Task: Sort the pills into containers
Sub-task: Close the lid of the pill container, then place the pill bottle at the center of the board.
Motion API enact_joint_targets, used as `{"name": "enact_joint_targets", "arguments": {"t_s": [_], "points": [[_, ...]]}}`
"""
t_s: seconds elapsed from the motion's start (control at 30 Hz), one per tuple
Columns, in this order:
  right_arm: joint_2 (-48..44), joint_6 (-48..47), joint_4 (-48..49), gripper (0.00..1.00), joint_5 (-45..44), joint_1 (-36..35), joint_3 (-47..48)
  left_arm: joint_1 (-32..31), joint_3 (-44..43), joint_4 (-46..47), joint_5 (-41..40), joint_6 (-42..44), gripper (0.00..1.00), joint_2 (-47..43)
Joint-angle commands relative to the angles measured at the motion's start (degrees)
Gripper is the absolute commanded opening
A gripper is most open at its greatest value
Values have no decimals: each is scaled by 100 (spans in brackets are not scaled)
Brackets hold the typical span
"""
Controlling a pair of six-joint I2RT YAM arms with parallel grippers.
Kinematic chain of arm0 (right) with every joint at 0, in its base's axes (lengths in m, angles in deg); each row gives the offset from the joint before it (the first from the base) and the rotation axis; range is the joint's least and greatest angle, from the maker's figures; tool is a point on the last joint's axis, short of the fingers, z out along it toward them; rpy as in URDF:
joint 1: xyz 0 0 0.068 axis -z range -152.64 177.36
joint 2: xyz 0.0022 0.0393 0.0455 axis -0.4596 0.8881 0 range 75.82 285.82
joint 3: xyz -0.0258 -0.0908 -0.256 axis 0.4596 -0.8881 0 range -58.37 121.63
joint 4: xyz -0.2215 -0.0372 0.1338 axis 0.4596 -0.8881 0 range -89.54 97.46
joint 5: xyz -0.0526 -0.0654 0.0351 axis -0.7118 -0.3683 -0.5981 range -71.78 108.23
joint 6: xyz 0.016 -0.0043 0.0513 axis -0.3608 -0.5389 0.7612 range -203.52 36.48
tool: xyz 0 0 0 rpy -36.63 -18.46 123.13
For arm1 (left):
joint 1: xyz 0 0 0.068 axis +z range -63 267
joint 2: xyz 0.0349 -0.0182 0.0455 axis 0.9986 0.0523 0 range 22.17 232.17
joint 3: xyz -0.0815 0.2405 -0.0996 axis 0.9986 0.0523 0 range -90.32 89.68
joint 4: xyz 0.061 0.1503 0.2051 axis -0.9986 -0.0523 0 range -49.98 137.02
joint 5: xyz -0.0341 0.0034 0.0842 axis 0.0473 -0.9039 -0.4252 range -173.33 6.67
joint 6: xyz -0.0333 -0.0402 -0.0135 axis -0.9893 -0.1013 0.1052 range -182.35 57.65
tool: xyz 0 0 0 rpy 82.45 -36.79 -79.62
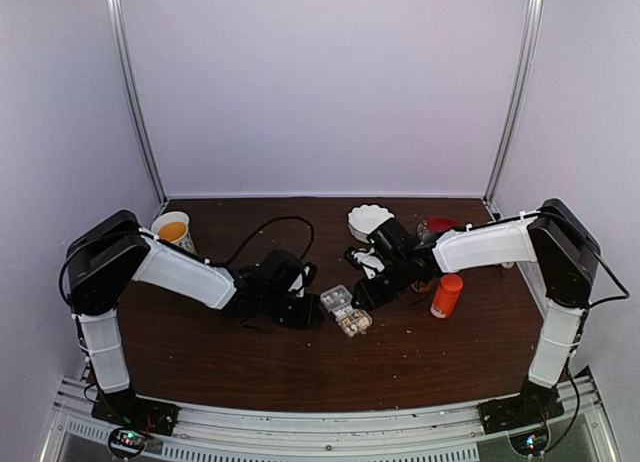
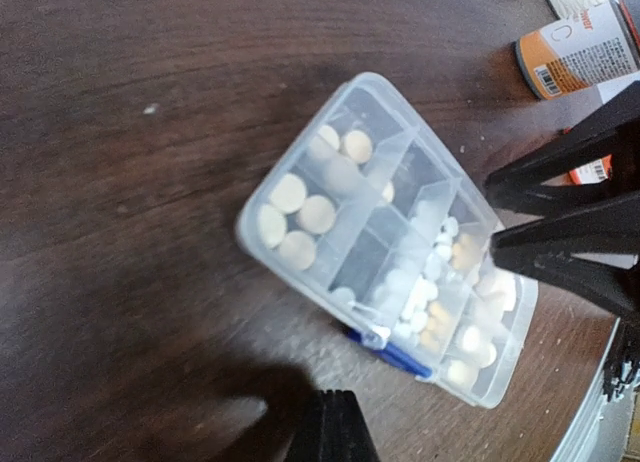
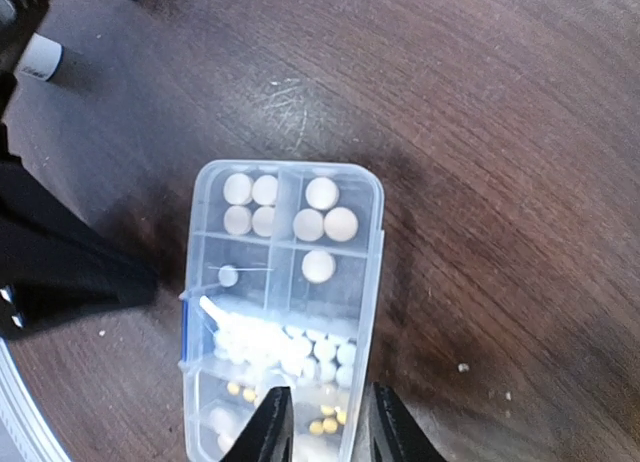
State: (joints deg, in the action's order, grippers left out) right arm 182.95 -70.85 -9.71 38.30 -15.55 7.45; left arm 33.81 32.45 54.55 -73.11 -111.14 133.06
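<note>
Clear rectangular plastic box (image 3: pixel 372 282) holds round matte pills (image 3: pixel 322 194). Right gripper (image 3: pixel 325 427), fingers parted, hangs over it from 2 o'clock. Left gripper (image 2: pixel 330 427), clenched empty, sits at 9 o'clock.

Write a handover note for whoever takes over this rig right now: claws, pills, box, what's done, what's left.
Left claw: shut, nothing seen in it, low beside the box.
Right claw: open, over the box's near end, nothing visibly held.
Pills: in the box, grouped by kind across its compartments.
Done: most compartments hold pills.
Left: a few pale specks lie on the table. They may be strays, but I cannot tell. Check them, then close up.
</note>
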Motion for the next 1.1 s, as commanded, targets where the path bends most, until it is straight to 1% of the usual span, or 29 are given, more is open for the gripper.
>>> {"name": "enact_joint_targets", "arguments": {"t_s": [0.0, 0.23, 0.3, 0.33, 0.4, 0.5, 0.57, 0.6, 0.63, 0.67, 0.7, 0.77, 0.87, 1.07], "points": [[-725, -58, -95, 28, -451, 11, -102, 8, 254, -379, -851, 400, 0, -990], [-1913, -196, 232, 30, -912, 17, -556, 17, 387, -1579, -1860, 867, 0, -2461], [-2374, -182, 363, 32, -1106, 28, -813, 29, 388, -1973, -2183, 995, 3, -2853], [-2583, -177, 393, 33, -1208, 36, -904, 32, 395, -2194, -2351, 1040, 9, -3047], [-2956, -141, 426, 38, -1441, 55, -1086, 82, 397, -2620, -2596, 1113, 27, -3392], [-3405, -111, 184, 55, -1895, 92, -1252, 230, 424, -3307, -2775, 1122, 60, -3795], [-3639, -32, -95, 68, -2304, 135, -1330, 381, 539, -3606, -2856, 1111, 76, -4049], [-3748, 42, -227, 78, -2499, 154, -1384, 482, 643, -3715, -2862, 1091, 86, -4161], [-3862, 109, -365, 91, -2655, 174, -1439, 601, 764, -3768, -2813, 1080, 96, -4269], [-3993, 179, -463, 99, -2796, 186, -1517, 754, 925, -3782, -2610, 1081, 97, -4370], [-4135, 249, -545, 100, -2910, 199, -1625, 917, 1053, -3786, -2434, 1093, 97, -4446], [-4397, 346, -662, 100, -3087, 227, -1862, 1136, 1268, -3743, -2325, 1141, 98, -4582], [-4582, 502, -850, 100, -3386, 321, -2134, 1304, 1434, -3684, -2238, 1274, 98, -4592], [-4381, 680, -1104, 100, -3373, 564, -2227, 1482, 1459, -3528, -2046, 1580, 98, -4135]]}}
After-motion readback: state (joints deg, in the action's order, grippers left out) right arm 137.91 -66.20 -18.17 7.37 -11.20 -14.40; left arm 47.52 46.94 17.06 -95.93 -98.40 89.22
